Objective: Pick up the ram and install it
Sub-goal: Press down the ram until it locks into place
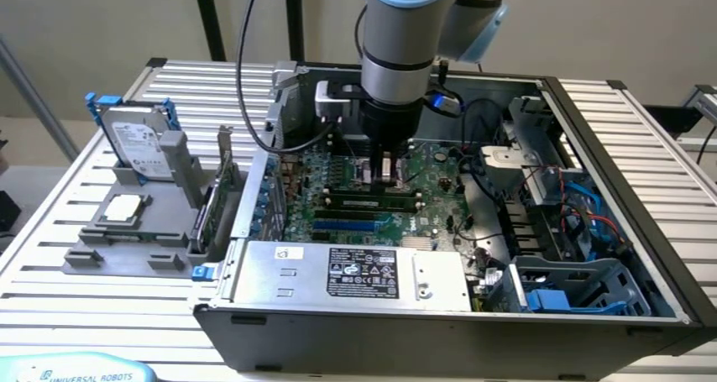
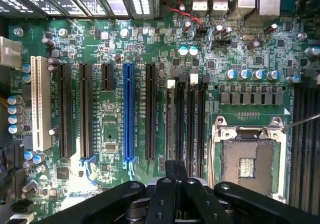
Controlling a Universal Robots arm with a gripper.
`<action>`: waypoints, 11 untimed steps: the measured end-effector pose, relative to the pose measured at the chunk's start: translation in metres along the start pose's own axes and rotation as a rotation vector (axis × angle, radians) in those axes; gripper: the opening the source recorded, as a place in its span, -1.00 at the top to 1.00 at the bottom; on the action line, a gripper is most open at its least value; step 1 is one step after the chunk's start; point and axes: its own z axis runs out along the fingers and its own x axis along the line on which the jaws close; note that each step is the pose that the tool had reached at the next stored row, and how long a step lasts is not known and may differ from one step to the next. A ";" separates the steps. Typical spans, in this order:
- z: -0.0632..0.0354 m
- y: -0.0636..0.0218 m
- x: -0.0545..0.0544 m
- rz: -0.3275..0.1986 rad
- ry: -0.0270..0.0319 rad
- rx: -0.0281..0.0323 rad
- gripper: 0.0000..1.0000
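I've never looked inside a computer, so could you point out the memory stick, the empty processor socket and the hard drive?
ram (image 1: pixel 368 202), exterior view, middle of the green stick's long face.
processor socket (image 2: pixel 248 165), wrist view, centre of the socket.
hard drive (image 1: pixel 137 145), exterior view, its labelled face.

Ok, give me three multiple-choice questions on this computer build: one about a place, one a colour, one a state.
1. Where is the tool? A outside the case; B over the motherboard; C on the floor.
2. The slot between black slots is: A red; B blue; C yellow.
3. The processor socket is: A empty; B fan-covered; C holding a chip.
Answers: B, it hangs inside the case; B, its plastic is blue; A, bare contacts show.
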 end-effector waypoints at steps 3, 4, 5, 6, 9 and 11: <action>-0.0066 0.0000 0.000 0.000 0.0002 -0.0002 0.79; -0.0068 0.0000 0.000 0.000 -0.0001 -0.0001 0.79; -0.0068 0.0000 0.000 0.000 -0.0001 -0.0001 0.79; -0.0067 0.0000 0.000 0.000 -0.0001 -0.0001 0.79; -0.0069 0.0000 0.000 0.000 0.0001 -0.0002 0.79; -0.0069 0.0000 0.000 0.000 0.0001 -0.0002 0.79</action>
